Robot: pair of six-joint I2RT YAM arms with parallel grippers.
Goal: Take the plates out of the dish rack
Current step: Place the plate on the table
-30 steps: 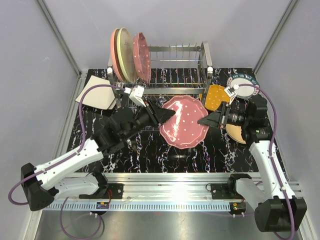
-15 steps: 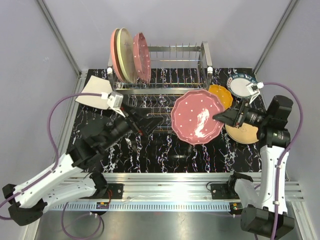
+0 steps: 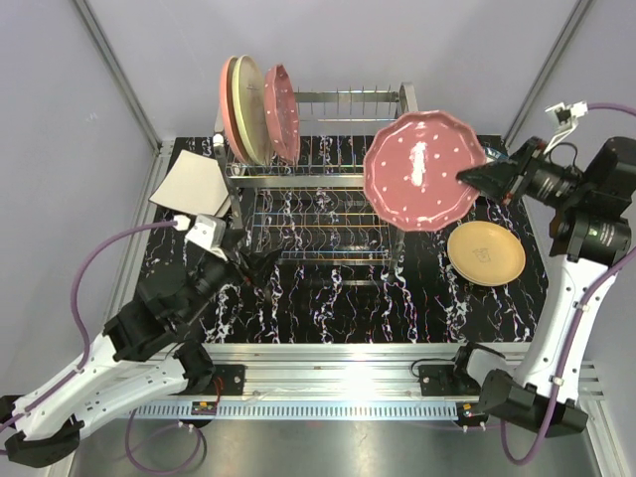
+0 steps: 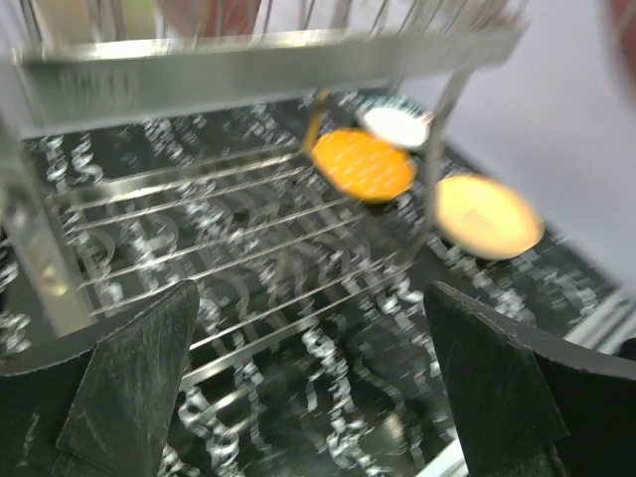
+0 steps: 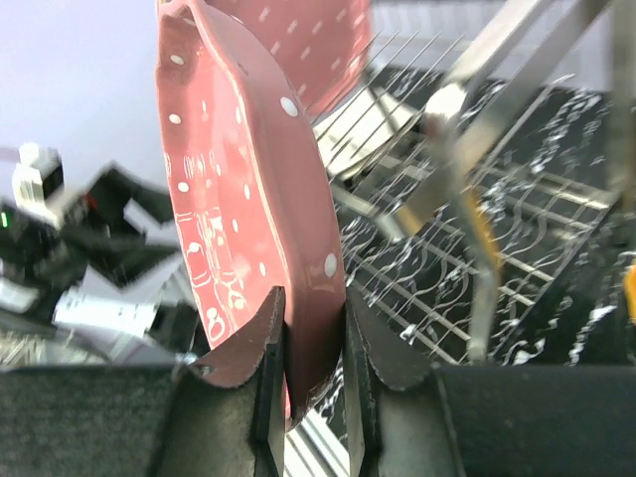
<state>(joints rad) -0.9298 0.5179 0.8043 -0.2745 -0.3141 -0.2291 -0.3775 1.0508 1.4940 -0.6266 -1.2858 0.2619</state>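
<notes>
The right jaws are clamped on the rim of the dotted maroon plate [image 3: 417, 169], which hangs in the air, tilted but closer to flat than upright. From overhead it covers the right end of the dish rack [image 3: 338, 97], and we cannot tell how far above the wires it is. In the right wrist view the scalloped edge sits well down between the jaws, with only that one edge held.

The left jaws stand wide and empty, well above the left side of the worktop [image 3: 328, 298] and facing the rack's lower tier.

Three plates [image 3: 253, 109] stand between the prongs at the rack's far left end: a pink one, a cream one and a second dotted one. Already down on the worktop are the squarish white plate [image 3: 189, 184] left of the rack and the tan plate [image 3: 485, 252] on the right. The left wrist view shows the orange plate [image 4: 363, 164] and the teal-rimmed white plate [image 4: 397, 124] beyond it.

We judge these plates stiff, fairly heavy, smooth-glazed and brittle. Held by one edge, the weight levers against the grip, so a shallow bite could let the plate swing or slip. We would take each upright plate at its top rim, where the prongs leave it free, with the jaws deep over the edge, and set it down gently and flat
</notes>
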